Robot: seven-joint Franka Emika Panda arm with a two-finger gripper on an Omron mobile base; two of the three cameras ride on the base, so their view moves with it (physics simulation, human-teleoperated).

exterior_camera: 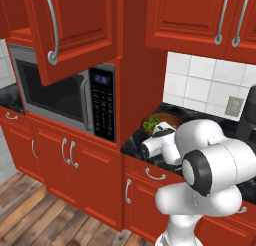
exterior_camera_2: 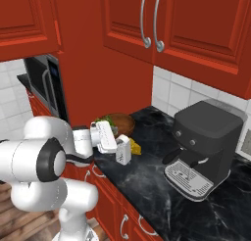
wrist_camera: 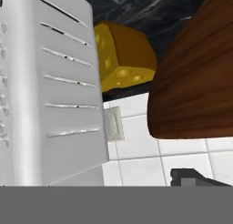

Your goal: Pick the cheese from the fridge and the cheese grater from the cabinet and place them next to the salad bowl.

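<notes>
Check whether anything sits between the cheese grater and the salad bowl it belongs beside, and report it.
The cheese stands between them. The cheese grater stands upright on the dark counter close to the wooden salad bowl, with the cheese just beside it. The gripper is right at the grater.

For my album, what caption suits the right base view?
Cheese grater and cheese set beside the salad bowl on the dark counter.

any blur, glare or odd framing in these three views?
Left base view: sharp, flat light, the robot's own arm hides part of the salad bowl. Right base view: soft sheen on the counter, cheese grater and cheese crisp. Hand view: rolled upside down, very close, no blur.
</notes>
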